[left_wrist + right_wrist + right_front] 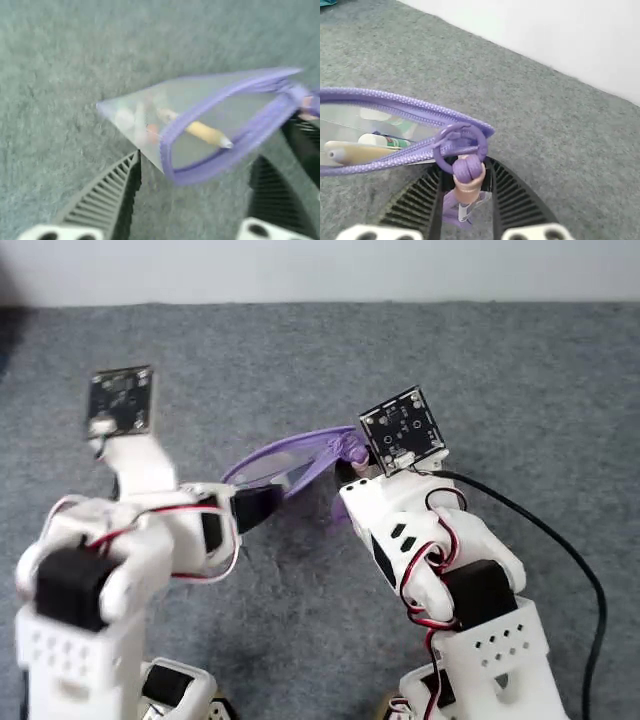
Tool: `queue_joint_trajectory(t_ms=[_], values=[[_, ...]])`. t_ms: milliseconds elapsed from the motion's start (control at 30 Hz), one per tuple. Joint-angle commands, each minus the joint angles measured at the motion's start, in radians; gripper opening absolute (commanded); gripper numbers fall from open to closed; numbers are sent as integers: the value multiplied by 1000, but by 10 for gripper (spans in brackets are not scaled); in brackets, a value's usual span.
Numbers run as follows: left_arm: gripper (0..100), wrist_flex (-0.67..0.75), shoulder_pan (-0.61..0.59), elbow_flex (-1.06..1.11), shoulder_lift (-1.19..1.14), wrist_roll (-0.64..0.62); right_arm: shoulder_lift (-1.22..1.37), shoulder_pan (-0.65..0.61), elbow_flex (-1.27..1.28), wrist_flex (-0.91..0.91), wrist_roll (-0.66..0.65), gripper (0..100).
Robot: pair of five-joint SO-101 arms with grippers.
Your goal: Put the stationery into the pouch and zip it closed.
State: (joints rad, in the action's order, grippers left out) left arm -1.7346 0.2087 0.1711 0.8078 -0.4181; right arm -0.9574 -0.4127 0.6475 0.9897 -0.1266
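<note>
Grey carpet [500, 370] covers the table, with a white wall [300, 270] behind it.

Item: pouch [150, 110], one, with clear sides and a purple zip. It is held up off the carpet between the two arms, and its mouth gapes wide.

Contents:
- Yellow pen [202, 132], one, lying lengthwise inside with its tip toward the opening.
- White stick with green print [382, 141], one, just beside the pen.
- Further pale and reddish shapes deeper in, too blurred to count.
- No stationery lies loose on the carpet in the high view.

Item: zip pull [468, 187], one, made up of a ring, a purple knot and a pale bead. It hangs at the pouch end nearest the right arm.

Item: right gripper [466, 170], one. Its jaws are drawn in close on either side of the zip pull and appear clenched on it.

Item: left gripper [198, 156], one. Its jaws are spread well apart and released, below the pouch's open mouth and clamping nothing.

Item: black cable [560, 550], one, trailing beside the right arm.

Progress, as judged: loading looks complete or nearly so. The zip is not yet drawn, so closure is the remaining step. That likely needs the left gripper to steady the pouch while the pull is run along.
</note>
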Motion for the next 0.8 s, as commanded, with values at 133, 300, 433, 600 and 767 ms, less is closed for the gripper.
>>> queue_joint_trajectory(t_ms=[133, 300, 433, 600, 767], values=[[360, 14, -18, -50, 221, -14, -31, 21, -60, -82, 5, 7], [360, 78, -176, -44, 331, -8, -31, 16, -69, -94, 3, 7], [360, 81, -315, -33, 331, -8, -24, 15, -121, -94, -6, 7], [360, 124, -422, 96, 288, -11, -30, 12, -140, -93, -86, 7], [360, 252, -462, 248, 241, -11, -31, 12, -140, -87, -94, 7]])
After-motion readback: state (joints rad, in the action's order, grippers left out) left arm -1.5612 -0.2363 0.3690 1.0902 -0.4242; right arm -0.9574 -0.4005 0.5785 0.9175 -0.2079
